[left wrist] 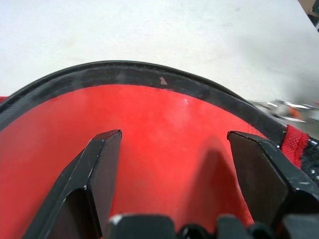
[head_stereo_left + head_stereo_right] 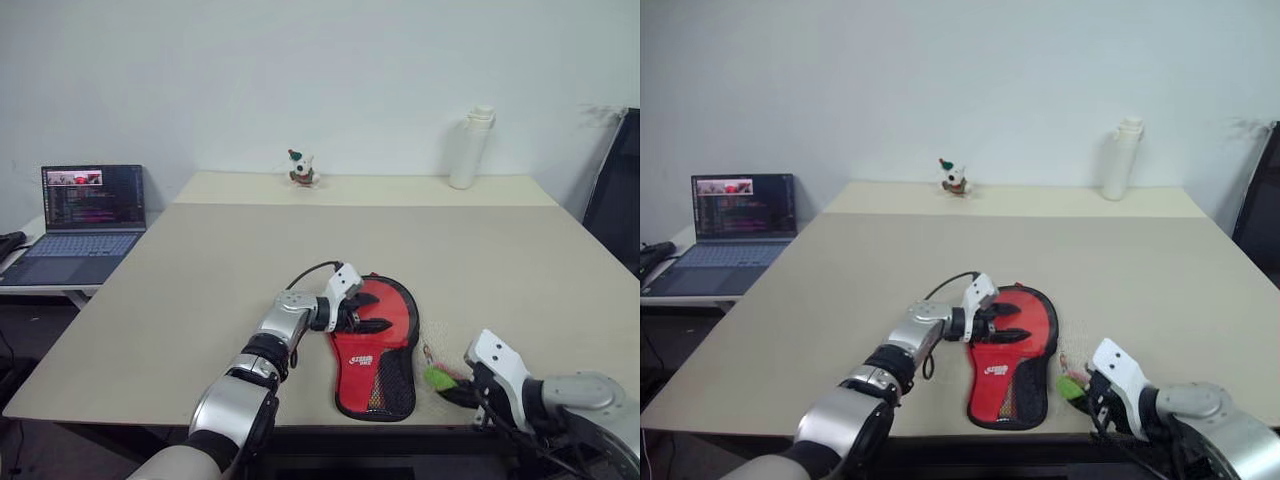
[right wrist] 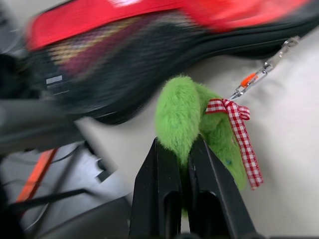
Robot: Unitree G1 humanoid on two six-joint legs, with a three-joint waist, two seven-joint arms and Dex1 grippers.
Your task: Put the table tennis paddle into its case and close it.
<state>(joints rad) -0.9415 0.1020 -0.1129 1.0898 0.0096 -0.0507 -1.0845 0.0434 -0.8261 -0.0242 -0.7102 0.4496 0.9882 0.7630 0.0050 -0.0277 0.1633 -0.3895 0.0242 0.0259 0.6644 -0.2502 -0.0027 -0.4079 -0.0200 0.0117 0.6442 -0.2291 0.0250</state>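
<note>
Case lay flat on the table, close to the near edge, red panel up, mesh pocket end toward the robot. The left gripper rested over the round end with jaws spread wide, pressing down rather than pinching anything. The right gripper had its jaws shut on a green plush charm with a red-checked ribbon, clipped by a small metal chain to the case's edge, probably the zip pull. The paddle itself could not be made out; likely inside already, judging by how flat and full the pouch sat.

Soft fabric, light, floppy at the rim, so it looked apt to slide or bunch when tugged; the left hand's hold-down mattered. The charm seemed squashy and could slip out of the pinch under load.

Room was generous on the far side; the near table edge sat right under the right gripper, tight for pulling.
</note>
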